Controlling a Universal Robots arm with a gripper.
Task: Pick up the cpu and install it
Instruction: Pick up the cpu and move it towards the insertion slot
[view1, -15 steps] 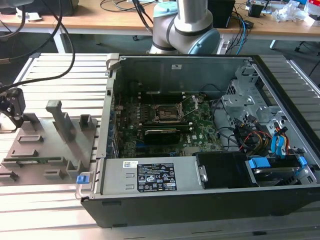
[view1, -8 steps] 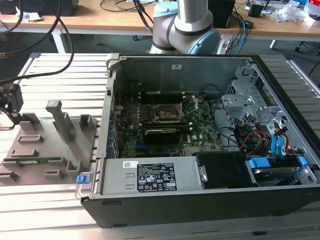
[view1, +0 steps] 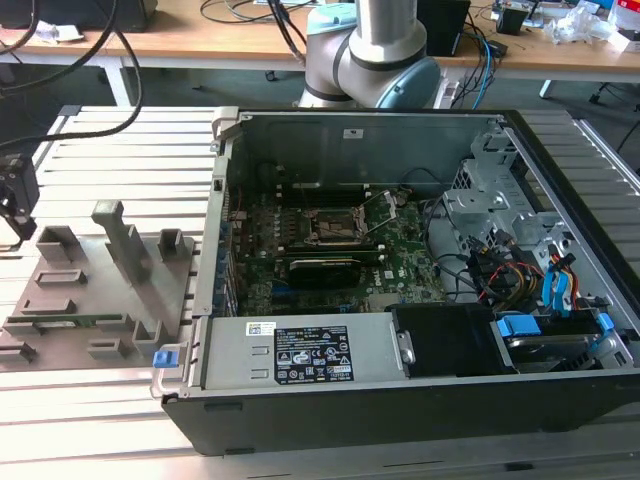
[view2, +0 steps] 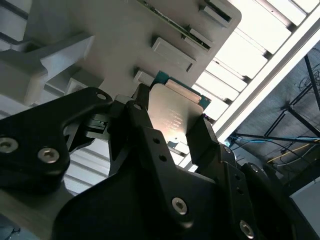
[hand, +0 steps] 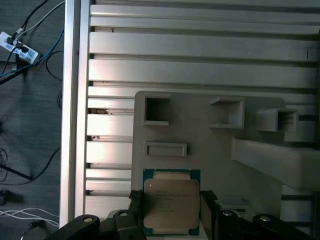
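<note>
Slatted metal table (view1: 100, 420) carries everything: an open black case (view1: 400, 415) toward the exterior view's right and a grey tray (view1: 75, 300) just beside it on the left. Behind the case stands the arm (view1: 385, 40). Inside the case lies a green motherboard (view1: 405, 250), its dark socket (view1: 335, 228) framed in metal. The gripper (hand: 171, 215) is over the tray, near the side that faces the table's edge. In both wrist views its two black fingers (hand: 208, 205) are closed narrowly on the cpu (hand: 171, 200), one on each opposite side. The cpu faces silver top toward the camera, green rim showing, over the tray; whether it touches the tray I cannot tell.
</note>
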